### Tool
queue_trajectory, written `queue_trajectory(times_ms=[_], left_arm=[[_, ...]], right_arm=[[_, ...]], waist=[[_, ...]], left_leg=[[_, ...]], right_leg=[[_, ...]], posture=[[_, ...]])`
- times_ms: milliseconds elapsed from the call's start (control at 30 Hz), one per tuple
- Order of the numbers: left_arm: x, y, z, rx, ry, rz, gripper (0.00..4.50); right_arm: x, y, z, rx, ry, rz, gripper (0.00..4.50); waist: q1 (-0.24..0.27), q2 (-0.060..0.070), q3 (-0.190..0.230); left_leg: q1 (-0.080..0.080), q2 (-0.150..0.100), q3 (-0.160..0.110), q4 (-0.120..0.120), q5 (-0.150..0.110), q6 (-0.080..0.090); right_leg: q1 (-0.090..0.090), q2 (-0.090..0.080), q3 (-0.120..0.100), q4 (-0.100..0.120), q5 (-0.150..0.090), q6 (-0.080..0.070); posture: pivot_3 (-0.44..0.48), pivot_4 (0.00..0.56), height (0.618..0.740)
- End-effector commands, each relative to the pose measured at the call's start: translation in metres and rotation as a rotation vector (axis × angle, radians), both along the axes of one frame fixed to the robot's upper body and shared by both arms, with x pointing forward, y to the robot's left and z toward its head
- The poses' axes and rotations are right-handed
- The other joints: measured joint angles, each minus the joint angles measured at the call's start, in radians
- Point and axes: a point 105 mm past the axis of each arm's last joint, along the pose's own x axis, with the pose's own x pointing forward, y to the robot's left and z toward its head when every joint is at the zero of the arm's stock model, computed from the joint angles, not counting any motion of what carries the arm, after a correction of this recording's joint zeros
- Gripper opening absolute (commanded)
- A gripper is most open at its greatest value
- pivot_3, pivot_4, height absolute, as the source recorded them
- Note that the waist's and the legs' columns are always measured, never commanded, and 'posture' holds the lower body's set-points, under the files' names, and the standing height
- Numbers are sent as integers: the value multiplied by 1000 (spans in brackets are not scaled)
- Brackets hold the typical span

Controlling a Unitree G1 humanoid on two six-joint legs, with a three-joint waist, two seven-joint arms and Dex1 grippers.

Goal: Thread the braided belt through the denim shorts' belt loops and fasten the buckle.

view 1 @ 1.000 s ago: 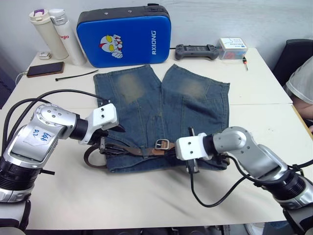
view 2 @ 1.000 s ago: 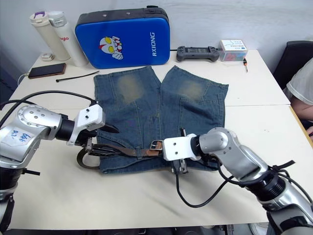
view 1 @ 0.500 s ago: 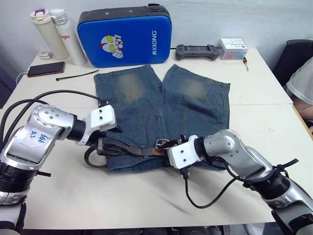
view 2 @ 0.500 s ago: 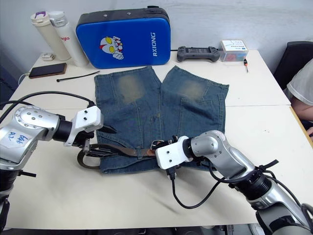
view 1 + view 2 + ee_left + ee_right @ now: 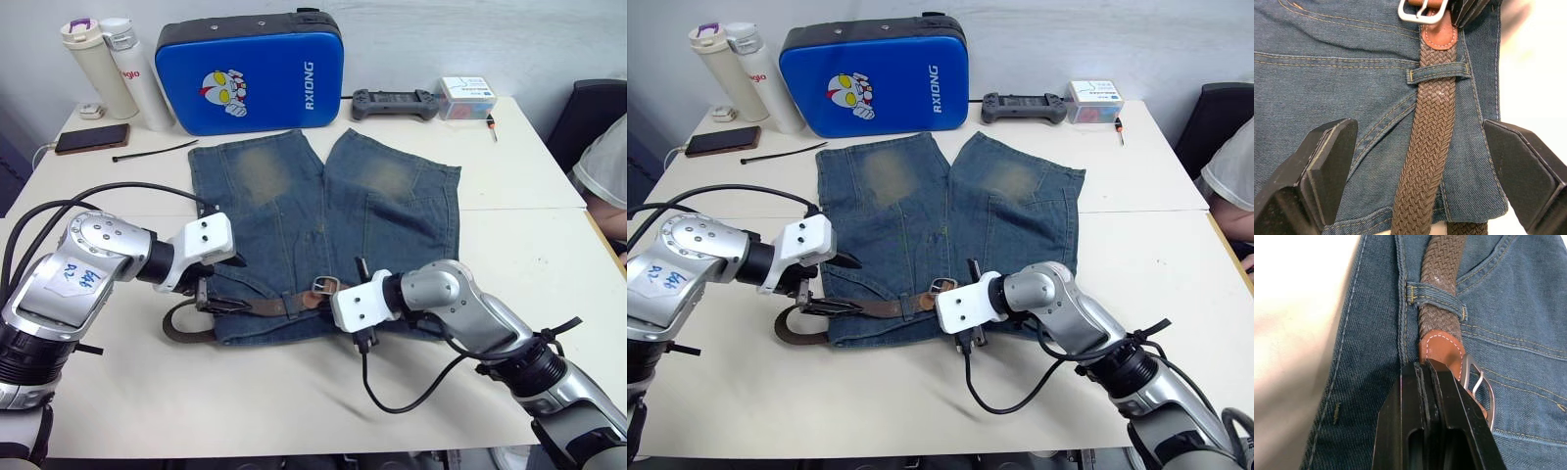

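Observation:
The denim shorts (image 5: 323,211) lie flat with the waistband nearest me. The braided belt (image 5: 1427,137) runs along the waistband and under a belt loop (image 5: 1439,72). Its slack curls off the shorts' left edge (image 5: 184,323). The silver buckle (image 5: 326,286) lies mid-waistband beside the tan leather end (image 5: 1442,350). My left gripper (image 5: 209,291) hovers open over the belt at the left hip, fingers (image 5: 1327,161) wide on either side of the strap. My right gripper (image 5: 1425,369) is shut, its tips pinching the belt's leather end next to the buckle (image 5: 1480,387).
Along the table's (image 5: 294,392) back edge stand a blue case (image 5: 250,70), two white bottles (image 5: 93,69), a phone (image 5: 90,138), a black cable tie (image 5: 152,152), a game controller (image 5: 394,102) and a small box (image 5: 466,96). A person's sleeve (image 5: 602,162) shows far right.
My right gripper has slid left along the waistband to the buckle end. The belt's slack curl off the left edge has spread wider and flatter. The left gripper has barely moved.

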Motion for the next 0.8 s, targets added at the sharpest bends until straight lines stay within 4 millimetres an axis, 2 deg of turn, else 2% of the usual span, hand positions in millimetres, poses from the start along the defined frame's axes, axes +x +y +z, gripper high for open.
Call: queue_trajectory(times_ms=[33,233,400,633,800], left_arm=[[-1,-1,6,7,-31,-8,4500],[-1,-3,3,1,-31,-8,4500],[-1,-6,2,-8,-30,-16,4500],[0,-7,0,-13,-31,-20,4500],[1,-20,-11,-13,-33,-41,4500]], right_arm=[[-4,1,17,43,-27,7,28],[-16,1,38,96,32,30,28],[-25,-2,42,88,92,41,28],[-17,-6,44,93,67,-3,28],[-14,-4,47,111,38,-14,28]], waist=[[0,0,0],[0,0,0],[0,0,0],[0,0,0],[1,0,0]], left_leg=[[0,0,0,0,0,0],[0,0,0,0,0,0],[0,0,0,0,0,0],[0,0,0,0,0,0],[0,0,0,0,0,0]], right_leg=[[0,0,0,0,0,0],[0,0,0,1,0,0],[0,0,0,1,0,0],[0,0,0,0,0,0],[0,0,0,0,0,0]], posture=[[0,150,740],[0,150,740],[0,150,740],[0,150,740],[0,150,740]])
